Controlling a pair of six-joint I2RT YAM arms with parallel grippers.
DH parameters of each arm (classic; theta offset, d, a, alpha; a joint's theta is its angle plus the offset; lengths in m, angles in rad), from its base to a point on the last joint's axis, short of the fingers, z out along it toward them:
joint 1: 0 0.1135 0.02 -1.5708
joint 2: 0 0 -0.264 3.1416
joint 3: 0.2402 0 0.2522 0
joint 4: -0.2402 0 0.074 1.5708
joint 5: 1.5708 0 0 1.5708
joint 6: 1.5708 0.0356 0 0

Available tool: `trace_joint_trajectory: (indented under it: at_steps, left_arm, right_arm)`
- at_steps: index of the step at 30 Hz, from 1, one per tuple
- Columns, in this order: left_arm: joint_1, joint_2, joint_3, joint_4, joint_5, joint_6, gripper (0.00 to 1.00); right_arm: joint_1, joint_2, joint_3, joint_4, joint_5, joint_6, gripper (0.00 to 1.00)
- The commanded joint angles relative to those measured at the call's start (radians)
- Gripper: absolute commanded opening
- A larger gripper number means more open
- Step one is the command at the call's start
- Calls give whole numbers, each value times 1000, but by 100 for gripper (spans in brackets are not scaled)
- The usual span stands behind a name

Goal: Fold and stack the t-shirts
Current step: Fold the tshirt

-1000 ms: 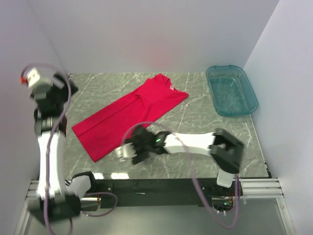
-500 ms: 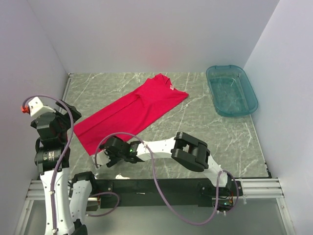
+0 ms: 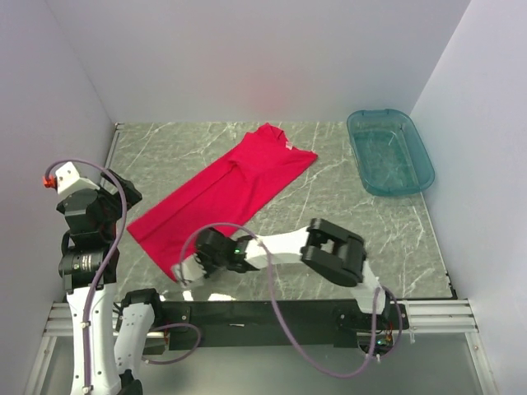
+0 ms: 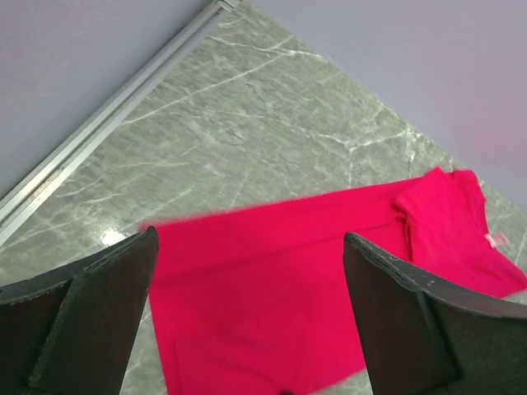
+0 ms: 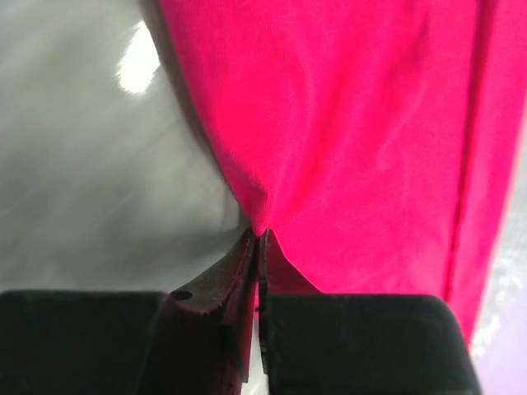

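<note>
The red t-shirt [image 3: 230, 185] lies folded lengthwise into a long strip, running diagonally across the marble table [image 3: 346, 214], collar end at the back. Its small white neck label [image 3: 290, 146] shows near the collar. My right gripper [image 3: 185, 270] is at the strip's near left corner. In the right wrist view, that gripper [image 5: 259, 234] is shut on a pinch of the t-shirt [image 5: 354, 123] hem. My left gripper [image 3: 115, 197] hangs above the table's left side, apart from the cloth. In the left wrist view it [image 4: 249, 239] is wide open, with the t-shirt [image 4: 288, 280] below it.
A teal plastic bin [image 3: 389, 152] stands at the back right, against the right wall. White walls close in the table on three sides. A metal rail [image 4: 107, 123] runs along the left edge.
My right gripper slid left to the shirt's near corner and shut on the hem. The left arm moved toward the front, still high up by the left edge.
</note>
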Motion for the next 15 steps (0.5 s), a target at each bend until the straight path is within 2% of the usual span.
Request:
trace_joint_trajectory:
  at_steps: [1,4,7,8,10,11,12,13,14,15]
  left_arm:
    - [-12,0,16,35,37,21,99]
    - [-15,17,-2,62,101,24,99]
    - [-17,55,-45,125,285,41,99]
    - [-15,72,-62,150,412,38,100]
    - [-17,155,-112,208,536,25,98]
    - [-17,193,-126,263,653,-1,98]
    - [-18,236,-140,300,711,-15,95]
    - [-24,332,-152,329,747,-34,92]
    - [-53,383,-152,399,773,-51,92]
    - [-81,435,-148,424,778,-74,90]
  right_arm:
    - [-3,-174,-160,-162,-169,-61,6]
    - [-3,-315,-300,-250,-229,-78,3]
    - [-17,-431,-421,-323,-244,-84,3]
    - [-23,-489,-476,-346,-243,-90,4]
    - [-54,-549,-519,-430,-251,-115,5]
    - [-69,-608,-555,-462,-251,-125,9]
    - [-83,-639,-572,-493,-248,-147,13]
    - [-113,-668,-587,-553,-240,-154,21]
    - [-129,-723,-608,-580,-237,-158,56]
    - [-146,-753,-618,-604,-232,-158,68]
